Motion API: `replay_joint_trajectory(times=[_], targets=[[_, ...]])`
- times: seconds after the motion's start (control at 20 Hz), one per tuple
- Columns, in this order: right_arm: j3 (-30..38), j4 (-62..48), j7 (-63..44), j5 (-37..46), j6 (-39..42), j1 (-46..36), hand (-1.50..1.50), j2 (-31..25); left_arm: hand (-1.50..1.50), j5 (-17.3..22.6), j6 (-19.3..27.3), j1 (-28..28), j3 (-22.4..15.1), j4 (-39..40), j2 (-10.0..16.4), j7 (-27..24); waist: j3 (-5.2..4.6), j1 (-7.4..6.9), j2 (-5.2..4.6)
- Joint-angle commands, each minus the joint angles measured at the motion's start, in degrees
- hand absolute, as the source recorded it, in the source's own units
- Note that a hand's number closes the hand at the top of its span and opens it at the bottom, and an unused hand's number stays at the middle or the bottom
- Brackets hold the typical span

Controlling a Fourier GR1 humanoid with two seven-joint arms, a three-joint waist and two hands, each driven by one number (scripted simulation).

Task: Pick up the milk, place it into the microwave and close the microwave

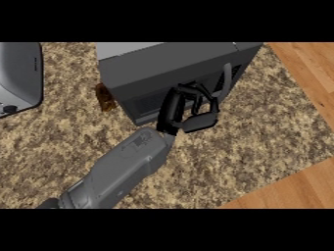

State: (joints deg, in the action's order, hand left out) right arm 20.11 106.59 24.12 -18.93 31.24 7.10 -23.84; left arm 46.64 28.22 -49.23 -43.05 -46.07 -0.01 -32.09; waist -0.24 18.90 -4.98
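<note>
The dark grey microwave [173, 63] stands at the back of the counter with its door looking shut and its handle [227, 78] toward the right. My left hand [175, 110] comes in on a grey forearm [119, 171] from the lower left. The hand rests against the door's front, its fingers [198, 94] relaxed and touching the door and its thumb [198, 122] sticking out to the right. It holds nothing. No milk shows anywhere in view. My right hand is out of view.
A silver toaster [10, 78] stands at the far left. A small brown object [106, 97] peeks out by the microwave's left side. The speckled counter [256, 142] ends at a slanted edge on the right, with wooden floor [321, 83] beyond.
</note>
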Motion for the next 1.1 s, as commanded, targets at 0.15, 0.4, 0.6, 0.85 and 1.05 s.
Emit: replay_joint_trajectory(times=[0.15,0.4,0.6,0.85,1.05], targets=[[1.7,-1.1,-1.5,-1.6,0.2,-2.1,-1.5,-2.5,1.5,2.5,-1.1,-4.0,1.2,3.9,0.0,-2.0,0.0,0.94,-0.82],[3.8,-2.2,-2.3,-2.9,-0.2,-4.8,-1.5,-4.8,1.5,4.0,-1.3,-4.4,0.8,4.4,0.0,-3.1,0.01,0.9,-0.98],[4.7,-3.0,-2.5,-2.5,0.0,-5.7,-1.5,-6.3,1.5,5.1,-1.3,-5.0,0.9,4.8,0.0,-4.3,0.04,0.74,-0.92],[6.0,-4.6,-2.8,-2.8,0.4,-6.9,-1.5,-8.4,1.5,6.3,-1.0,-6.1,0.5,5.3,0.0,-4.7,0.15,0.82,-0.94],[7.5,-5.6,-2.8,-2.4,1.0,-7.3,-1.5,-10.6,1.5,6.9,-1.6,-5.5,-0.2,6.2,0.0,-6.0,0.19,1.34,-1.08]])
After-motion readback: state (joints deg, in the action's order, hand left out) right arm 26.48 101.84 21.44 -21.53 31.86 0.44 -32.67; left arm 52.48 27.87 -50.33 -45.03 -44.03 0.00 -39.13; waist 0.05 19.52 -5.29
